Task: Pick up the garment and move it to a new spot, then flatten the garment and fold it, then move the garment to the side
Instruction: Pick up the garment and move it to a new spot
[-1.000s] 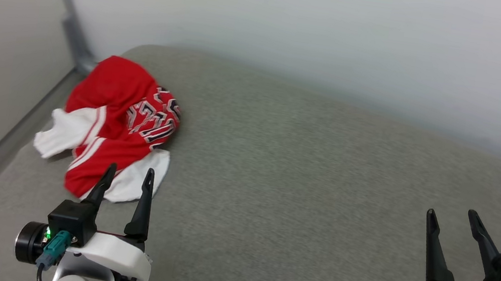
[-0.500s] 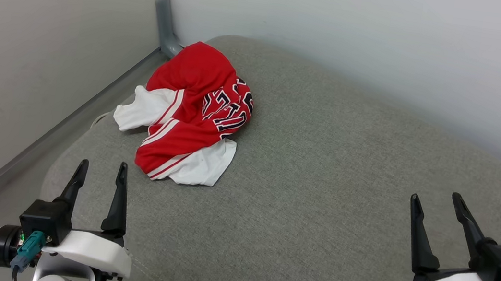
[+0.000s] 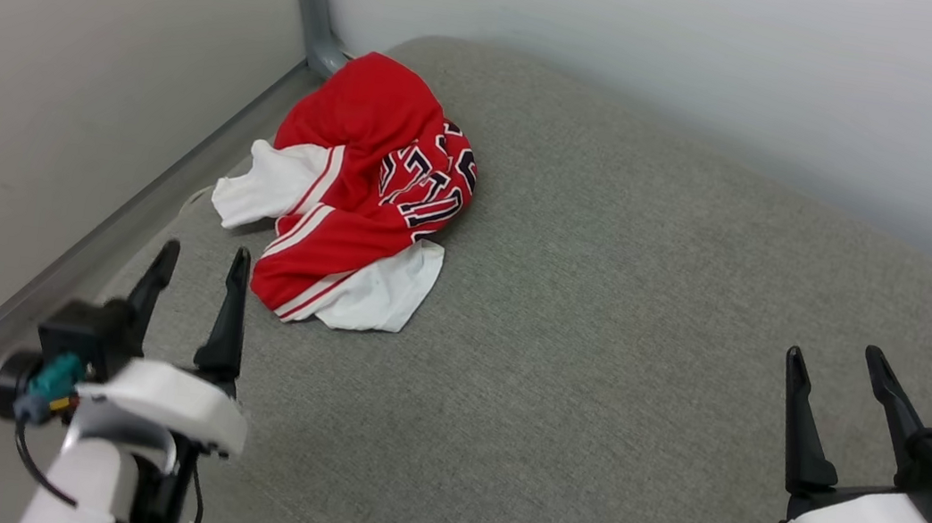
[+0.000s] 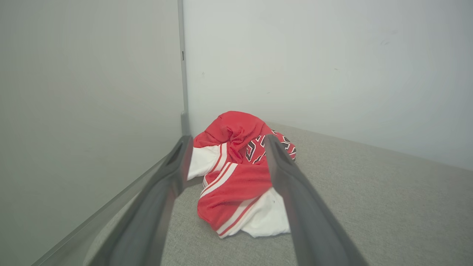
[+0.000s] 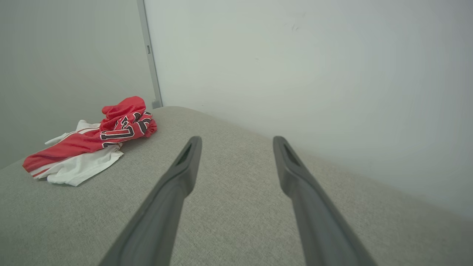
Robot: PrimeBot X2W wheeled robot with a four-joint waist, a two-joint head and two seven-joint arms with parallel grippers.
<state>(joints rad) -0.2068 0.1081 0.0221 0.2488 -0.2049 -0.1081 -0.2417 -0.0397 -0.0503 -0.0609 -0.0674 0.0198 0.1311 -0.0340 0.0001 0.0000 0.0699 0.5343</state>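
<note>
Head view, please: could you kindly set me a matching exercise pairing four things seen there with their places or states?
Things:
1. garment
2. left pincer
3. right pincer
4. grey post

Places or states:
A. open, at the lower right, far from the red cloth
B. crumpled in a heap near the far left corner of the padded surface
C. upright in the corner where the two walls meet
D. open, pointing at the red cloth close ahead

Pairs: 1-B, 2-D, 3-A, 4-C

left end effector spread, right one spread
</note>
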